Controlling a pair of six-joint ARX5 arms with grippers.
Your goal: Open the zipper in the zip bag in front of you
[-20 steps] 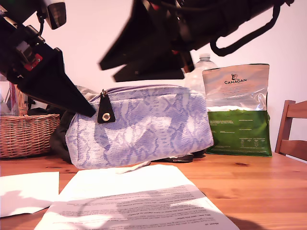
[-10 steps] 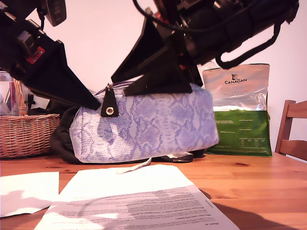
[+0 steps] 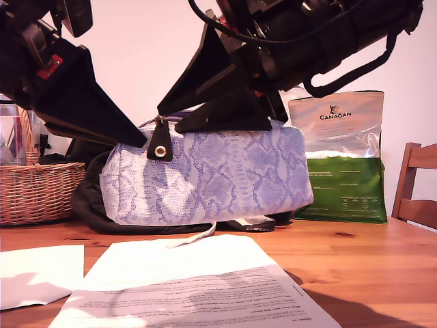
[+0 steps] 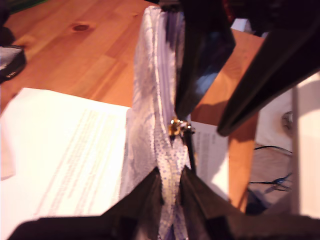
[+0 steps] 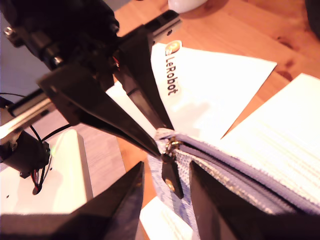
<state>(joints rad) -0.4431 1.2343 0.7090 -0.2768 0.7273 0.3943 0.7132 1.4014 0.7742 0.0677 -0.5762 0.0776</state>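
The lilac-and-white snakeskin-print zip bag point(image 3: 218, 178) is held up above the wooden worktop point(image 3: 355, 273). My first pincer point(image 4: 171, 174) is pinching its end to brace it, while my second pincer point(image 5: 167, 172), jaws apart, is straddling the purple zipper point(image 3: 160, 145) at its black tab, ready to pull

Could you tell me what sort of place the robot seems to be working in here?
Probably a home room, perhaps a dining area, rather than a lab. A wooden table holds a wicker basket and a Canagan food bag, and a wooden chair stands at the exterior view's right against a plain white wall.
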